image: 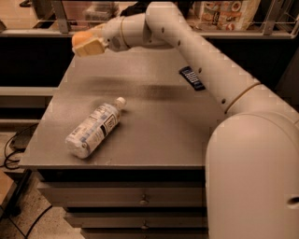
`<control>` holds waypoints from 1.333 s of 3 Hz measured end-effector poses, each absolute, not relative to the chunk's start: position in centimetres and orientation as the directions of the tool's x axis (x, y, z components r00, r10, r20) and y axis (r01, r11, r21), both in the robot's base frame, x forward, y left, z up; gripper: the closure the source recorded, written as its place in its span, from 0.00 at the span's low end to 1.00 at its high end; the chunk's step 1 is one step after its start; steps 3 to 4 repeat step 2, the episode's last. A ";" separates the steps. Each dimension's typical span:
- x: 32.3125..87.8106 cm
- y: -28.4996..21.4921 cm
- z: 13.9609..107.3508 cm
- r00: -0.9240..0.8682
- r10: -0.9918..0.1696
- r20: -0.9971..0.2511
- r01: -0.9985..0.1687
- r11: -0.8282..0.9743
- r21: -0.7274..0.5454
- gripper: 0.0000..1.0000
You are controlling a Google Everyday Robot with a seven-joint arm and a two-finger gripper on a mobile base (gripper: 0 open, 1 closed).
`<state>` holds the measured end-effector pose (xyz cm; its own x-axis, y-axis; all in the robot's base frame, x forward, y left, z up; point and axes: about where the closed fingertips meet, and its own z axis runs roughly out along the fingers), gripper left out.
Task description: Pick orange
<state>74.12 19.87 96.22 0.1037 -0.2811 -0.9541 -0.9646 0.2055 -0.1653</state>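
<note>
The orange point(78, 36) is a small round orange fruit, partly hidden between my gripper's cream-coloured fingers point(93, 46). My gripper point(86, 43) is shut on the orange and holds it in the air above the far left corner of the grey table point(159, 130). The arm reaches in from the lower right across the table's back edge.
A clear plastic bottle point(93, 131) with a white cap lies on its side at the table's front left. A small dark flat object point(192, 78) lies at the back right. Drawers point(140, 200) sit under the tabletop. A rail and shelf with packages point(224, 11) run behind.
</note>
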 end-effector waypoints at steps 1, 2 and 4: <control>71.5 15.7 104.5 0.248 -0.333 -0.909 -0.933 0.170 -0.317 1.00; 70.4 15.5 104.8 0.256 -0.345 -0.903 -0.941 0.126 -0.315 1.00; 70.4 15.5 104.8 0.256 -0.345 -0.903 -0.941 0.126 -0.315 1.00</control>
